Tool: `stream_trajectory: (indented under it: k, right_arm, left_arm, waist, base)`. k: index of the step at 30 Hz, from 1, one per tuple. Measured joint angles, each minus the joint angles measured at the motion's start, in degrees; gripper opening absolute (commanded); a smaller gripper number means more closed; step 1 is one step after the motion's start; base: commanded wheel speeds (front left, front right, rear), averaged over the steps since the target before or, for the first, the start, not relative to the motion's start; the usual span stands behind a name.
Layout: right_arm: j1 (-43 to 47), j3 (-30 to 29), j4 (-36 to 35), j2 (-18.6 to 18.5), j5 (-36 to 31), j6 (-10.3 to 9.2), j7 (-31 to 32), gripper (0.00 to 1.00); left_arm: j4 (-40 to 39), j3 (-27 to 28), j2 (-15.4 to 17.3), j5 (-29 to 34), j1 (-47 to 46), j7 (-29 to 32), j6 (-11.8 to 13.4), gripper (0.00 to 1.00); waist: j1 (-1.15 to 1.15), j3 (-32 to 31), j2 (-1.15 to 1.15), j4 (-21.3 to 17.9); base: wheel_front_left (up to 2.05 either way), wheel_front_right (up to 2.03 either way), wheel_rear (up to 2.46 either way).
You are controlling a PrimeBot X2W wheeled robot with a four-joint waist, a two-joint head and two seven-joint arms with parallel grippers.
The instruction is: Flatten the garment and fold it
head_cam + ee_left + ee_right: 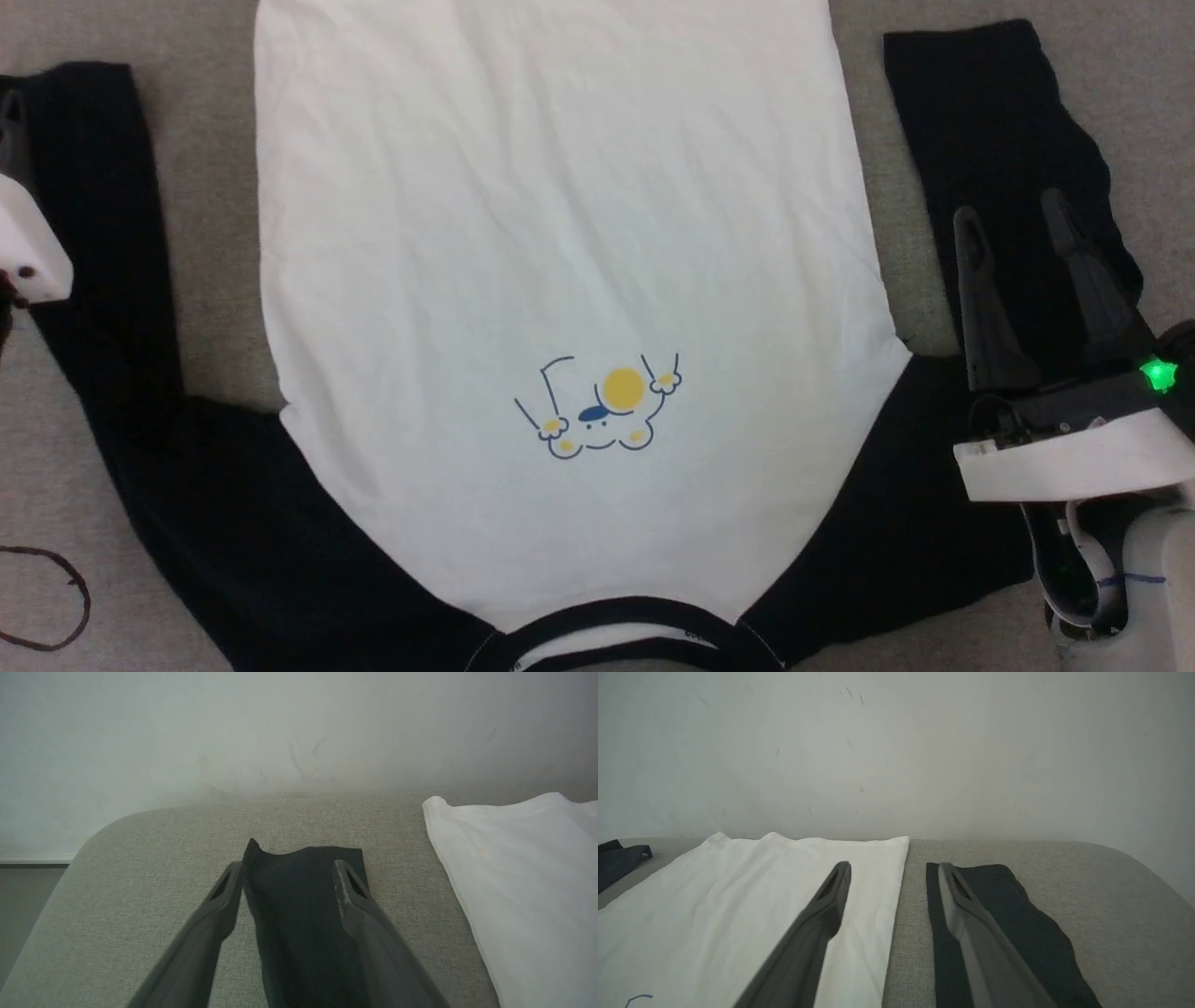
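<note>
The garment [560, 233] lies spread flat and face up on a grey cushion, collar [625, 611] nearest me and hem far away. Its yellow-blue print [602, 411] sits low on the white body. The black sleeves stretch out along both sides. My right gripper [1011, 210] is open above the right sleeve [999, 121]. In the right wrist view the fingers [840, 882] straddle the gap between the white body [738, 896] and that sleeve [1017, 914]. My left gripper [289, 868] is open, with the left sleeve's end [303, 914] between its fingers, nothing pinched.
The grey cushion [140, 882] has a rounded far corner and ends at a pale wall [280, 732]. A thin dark loop [47, 597] is drawn on the cushion at the near left. The left arm's white housing [28, 247] pokes in at the left edge.
</note>
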Motion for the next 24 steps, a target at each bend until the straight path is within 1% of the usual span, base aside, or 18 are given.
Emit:
stream_trajectory:
  k: [3,8,11,12,13,14,16,17,20,24]
  right_arm:
    - [-1.21,0.36,0.24,0.04,0.01,0.00,-0.23,1.00]
    - [-2.10,1.64,1.40,0.22,0.53,0.00,-0.97,1.00]
    - [-2.19,1.82,2.19,0.33,0.92,0.00,-1.34,1.00]
    - [-2.26,1.78,2.46,0.34,0.94,0.00,-1.56,1.00]
    - [-2.33,1.76,2.75,0.34,1.00,0.00,-1.63,1.00]
    - [-2.38,1.76,3.04,0.33,1.00,0.00,-1.69,1.00]
    - [-2.43,1.75,3.61,0.35,1.00,0.00,-1.89,1.00]
    - [-2.52,1.74,3.83,0.36,1.00,0.00,-1.92,1.00]
    - [-2.74,1.80,4.34,0.41,1.00,0.00,-1.85,1.00]
    - [-2.72,1.77,5.12,0.55,1.56,0.00,-1.42,1.00]
  left_arm:
    - [1.92,0.75,0.93,-1.29,-2.45,4.56,0.84,1.00]
    - [3.72,3.08,3.50,-2.40,-4.43,10.89,3.94,1.00]
    - [4.10,4.15,3.65,-4.23,-4.44,14.10,4.70,1.00]
    - [4.02,4.31,3.65,-4.67,-4.44,14.94,5.00,0.95]
    - [3.82,4.59,3.82,-4.97,-4.46,15.64,5.19,0.87]
    - [3.57,4.75,4.31,-4.99,-4.45,16.27,5.47,0.63]
    - [3.19,5.02,4.64,-5.37,-4.43,17.00,5.69,0.09]
    - [3.05,5.01,4.59,-5.41,-4.37,17.12,5.75,0.00]
    - [3.10,5.12,4.52,-5.27,-3.38,15.35,5.94,0.00]
    - [3.72,5.93,4.11,-4.50,-1.34,9.20,6.20,0.00]
  waist:
    - [0.00,2.68,0.00,-1.08]
    - [0.00,6.44,0.00,-2.90]
    - [-0.01,7.92,0.00,-4.03]
    - [-0.01,8.25,0.00,-4.38]
    - [-0.01,8.50,0.00,-4.70]
    - [-0.02,8.69,0.00,-4.97]
    - [-0.01,8.73,0.00,-5.28]
    - [-0.01,8.59,0.00,-5.32]
    - [-0.01,7.73,0.00,-5.26]
    - [-0.02,5.65,0.00,-4.86]
  base:
    - [0.00,0.00,0.00]
    - [0.00,0.00,0.00]
    - [0.00,0.00,0.00]
    - [0.00,0.00,0.00]
    - [0.00,0.00,0.00]
    - [0.00,0.00,0.00]
    - [0.00,0.00,0.00]
    - [0.00,0.00,0.00]
    - [0.00,0.00,0.00]
    - [0.00,0.00,0.00]
